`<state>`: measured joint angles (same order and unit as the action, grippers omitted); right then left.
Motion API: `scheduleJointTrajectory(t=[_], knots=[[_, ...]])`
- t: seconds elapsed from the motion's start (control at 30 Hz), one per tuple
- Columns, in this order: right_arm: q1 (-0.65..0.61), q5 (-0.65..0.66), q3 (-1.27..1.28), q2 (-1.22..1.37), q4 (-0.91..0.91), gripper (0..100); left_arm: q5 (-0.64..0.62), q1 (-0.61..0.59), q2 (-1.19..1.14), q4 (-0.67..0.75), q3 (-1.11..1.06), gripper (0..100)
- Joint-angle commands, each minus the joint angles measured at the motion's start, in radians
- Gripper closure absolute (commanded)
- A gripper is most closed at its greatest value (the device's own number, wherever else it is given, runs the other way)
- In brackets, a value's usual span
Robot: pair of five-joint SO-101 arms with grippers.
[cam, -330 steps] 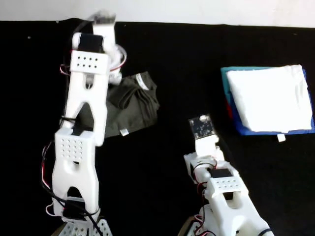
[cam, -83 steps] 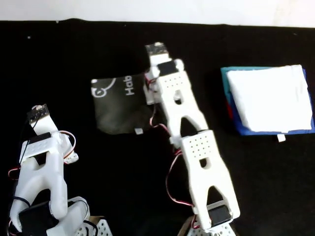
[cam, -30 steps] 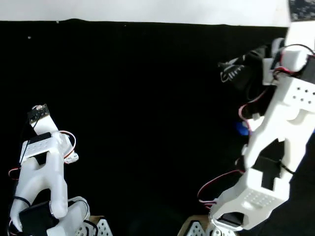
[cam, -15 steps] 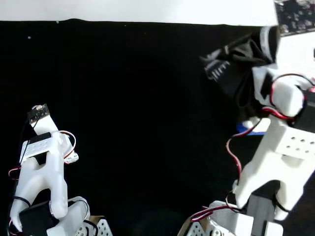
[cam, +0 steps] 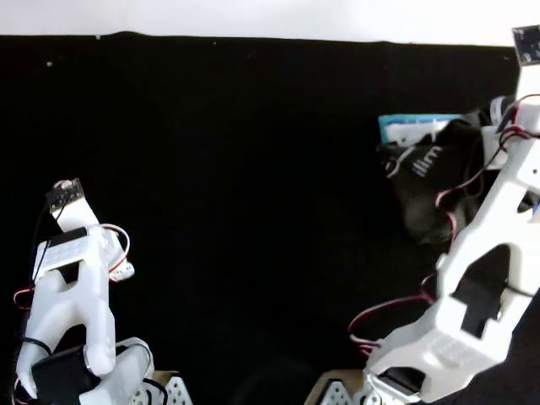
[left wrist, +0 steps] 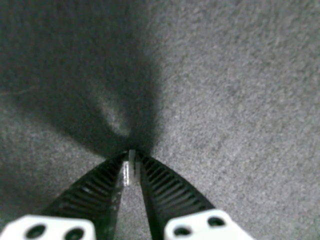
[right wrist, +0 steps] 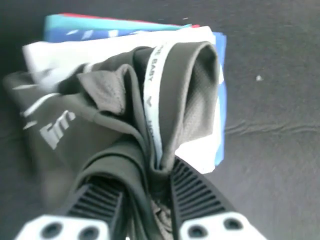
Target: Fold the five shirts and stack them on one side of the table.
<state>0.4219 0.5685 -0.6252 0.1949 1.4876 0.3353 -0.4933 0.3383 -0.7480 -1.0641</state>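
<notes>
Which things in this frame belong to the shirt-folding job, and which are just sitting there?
Part of the job:
- dark shirt, bunched and clamped in the right gripper
- stack of folded shirts on the table's right side, partly under the dark shirt

Not involved:
- left gripper, shut, far from the shirts
- black table cover

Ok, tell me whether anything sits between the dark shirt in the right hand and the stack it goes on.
Nothing visible does. The right hand grips the dark shirt directly over the stack of folded shirts, and its loose fabric appears to drape already on the white shirt on top.
</notes>
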Motion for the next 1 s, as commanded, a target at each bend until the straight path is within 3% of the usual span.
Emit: scheduleJointTrajectory(t=[0.0, 0.47, 0.57, 0.7, 0.97], knots=[[0.041, 0.031, -0.001, 0.062, -0.142, 99.3, -0.002, -0.007, 0.004, 0.04, -0.001, 99], [0.076, 0.025, -0.001, 0.338, -0.302, 99.2, -0.002, -0.007, 0.002, 0.04, -0.001, 99], [0.081, 0.021, -0.001, 0.352, -0.298, 93.9, -0.002, -0.007, 0.002, 0.04, -0.001, 99], [0.093, -0.058, -0.013, 0.349, -0.271, 79.2, -0.002, -0.007, 0.002, 0.04, -0.001, 99], [0.094, -0.25, -0.288, 0.354, -0.163, 77.9, -0.002, -0.007, 0.002, 0.04, -0.001, 99]])
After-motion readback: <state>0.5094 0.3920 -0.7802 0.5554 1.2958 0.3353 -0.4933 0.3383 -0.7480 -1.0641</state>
